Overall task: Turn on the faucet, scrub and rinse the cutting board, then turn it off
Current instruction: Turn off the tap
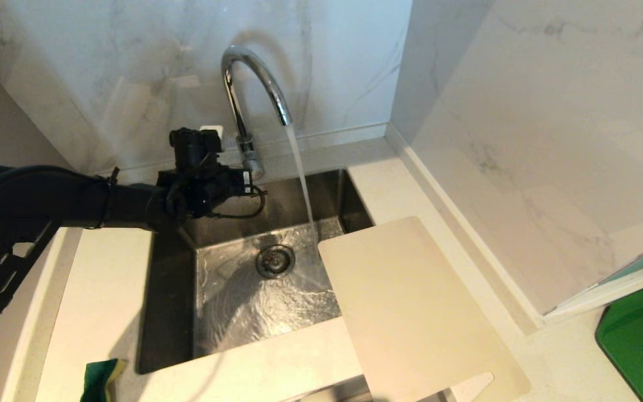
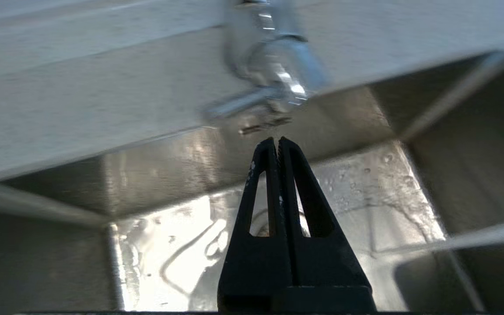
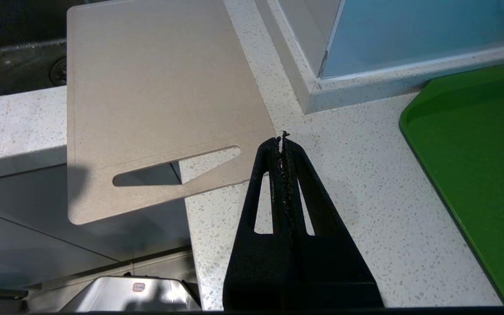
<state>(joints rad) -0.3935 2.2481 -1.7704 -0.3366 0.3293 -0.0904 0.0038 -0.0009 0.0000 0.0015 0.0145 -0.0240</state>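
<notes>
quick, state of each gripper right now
left gripper: closed, holding nothing, just short of the faucet lever.
right gripper: closed, holding nothing, above the counter beside the cutting board.

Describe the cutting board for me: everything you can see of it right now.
The cutting board is a flat, off-white rectangle, plastic by its look, with rounded corners and a slot handle at its near end. It lies on the counter right of the sink, turned at an angle; its far corner juts over the basin and its handle end overhangs the counter's front edge. The water falls just left of it. Neither gripper touches it.
</notes>
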